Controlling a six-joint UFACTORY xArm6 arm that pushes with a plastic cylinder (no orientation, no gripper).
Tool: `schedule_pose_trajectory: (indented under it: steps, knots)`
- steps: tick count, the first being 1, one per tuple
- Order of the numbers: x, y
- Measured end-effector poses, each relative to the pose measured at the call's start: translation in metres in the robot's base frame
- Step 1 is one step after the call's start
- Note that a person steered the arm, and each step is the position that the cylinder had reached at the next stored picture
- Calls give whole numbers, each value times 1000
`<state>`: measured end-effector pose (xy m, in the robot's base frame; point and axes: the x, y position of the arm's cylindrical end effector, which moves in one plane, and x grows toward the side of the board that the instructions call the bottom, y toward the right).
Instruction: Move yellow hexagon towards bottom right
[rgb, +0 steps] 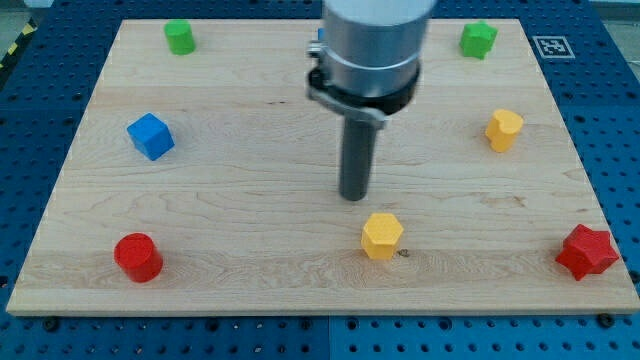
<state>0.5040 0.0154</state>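
Note:
A yellow hexagon block (382, 235) lies on the wooden board (250, 200), a little right of centre near the view's bottom. My tip (355, 196) ends just above and slightly left of it, a small gap away, not touching. A second yellow block (504, 130), heart-shaped, sits at the view's right, in the upper half.
A red star block (587, 252) sits at the bottom right corner. A red cylinder (138, 257) is at bottom left, a blue cube (150, 136) at left, a green block (180, 37) at top left, another green block (478, 40) at top right.

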Motion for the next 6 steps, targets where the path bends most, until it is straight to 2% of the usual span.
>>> schedule_pose_trajectory:
  steps: [2, 4, 6]
  knots:
    - [57, 2]
    - [63, 96]
    - [56, 100]
